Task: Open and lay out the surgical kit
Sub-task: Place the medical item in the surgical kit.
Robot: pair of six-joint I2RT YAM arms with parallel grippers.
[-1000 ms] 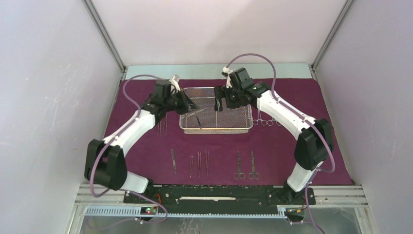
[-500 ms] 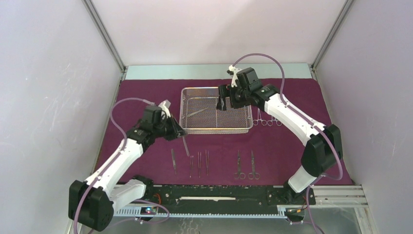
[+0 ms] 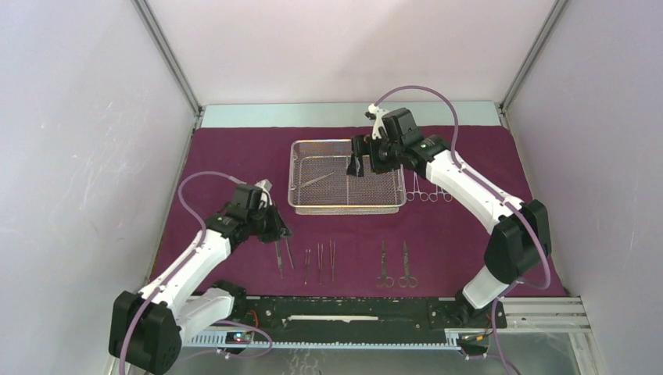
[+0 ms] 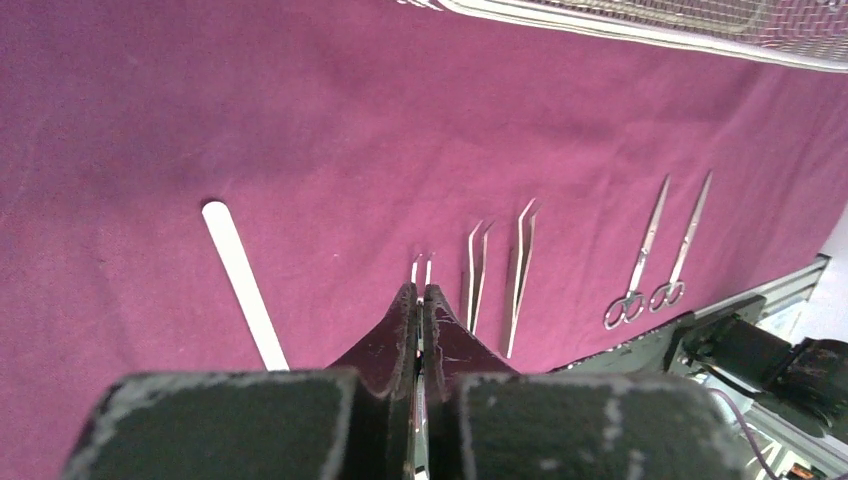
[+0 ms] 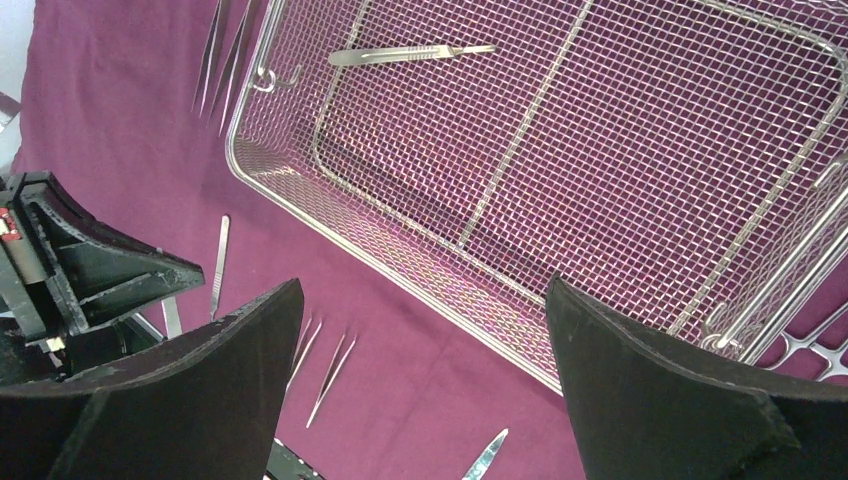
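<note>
Two grippers are at work above a maroon cloth (image 3: 234,156) spread flat across the table. The left gripper (image 4: 419,292), low over the near part of the cloth, is clamped tight on a slim scalpel. The twin tips that show past its fingertips are those of tweezers lying on the cloth. The held scalpel hangs over a row of steel laid out along the near edge. A flat handle (image 4: 243,283) lies just to its left and other tweezers (image 4: 520,270) just to its right. After a gap come two scissors (image 4: 650,250), side by side with their rings toward the arm bases. The right gripper (image 5: 420,290) hangs over a wire-mesh tray (image 3: 346,209), its jaws spread wide and holding nothing. The tray stands at the middle of the cloth, farther back than the row. A single scalpel (image 5: 410,55) lies slantwise on the mesh floor in the tray's left half. Ring-handled clamps (image 3: 426,193) lie on the cloth just beside the tray's right wall. A few slim pieces (image 5: 210,55) lie just outside its left wall.
</note>
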